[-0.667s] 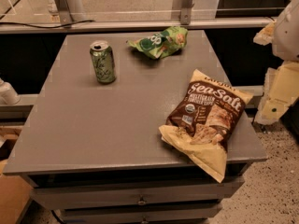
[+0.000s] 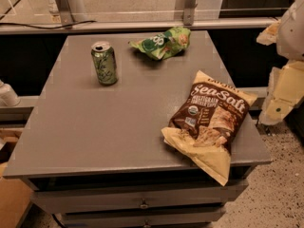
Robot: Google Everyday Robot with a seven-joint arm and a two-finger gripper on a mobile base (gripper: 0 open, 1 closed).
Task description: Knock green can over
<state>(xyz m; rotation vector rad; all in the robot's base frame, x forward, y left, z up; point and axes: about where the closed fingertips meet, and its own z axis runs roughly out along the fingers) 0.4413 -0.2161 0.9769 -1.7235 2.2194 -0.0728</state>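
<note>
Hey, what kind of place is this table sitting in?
Probably an office snack area or a robot test room. A grey cabinet with drawers holds a green can, a green-and-white snack bag and a brown chip bag, on a speckled floor. The gripper hangs beyond the cabinet's right edge.

Only part of the robot was seen, all of it at the right edge of the view. A white rounded shell [image 2: 293,30] with a smooth surface was shown at the upper right, cut off by the frame. A ragged tan patch [image 2: 269,32] was seen against the shell's left side. Below these, at mid-height on the same edge, the gripper [image 2: 281,96] was seen as pale cream-yellow blocks with flat faces and straight edges, narrowed to a blunt lower end. A small dark dot [image 2: 277,110] was marked on its lower block.
</note>
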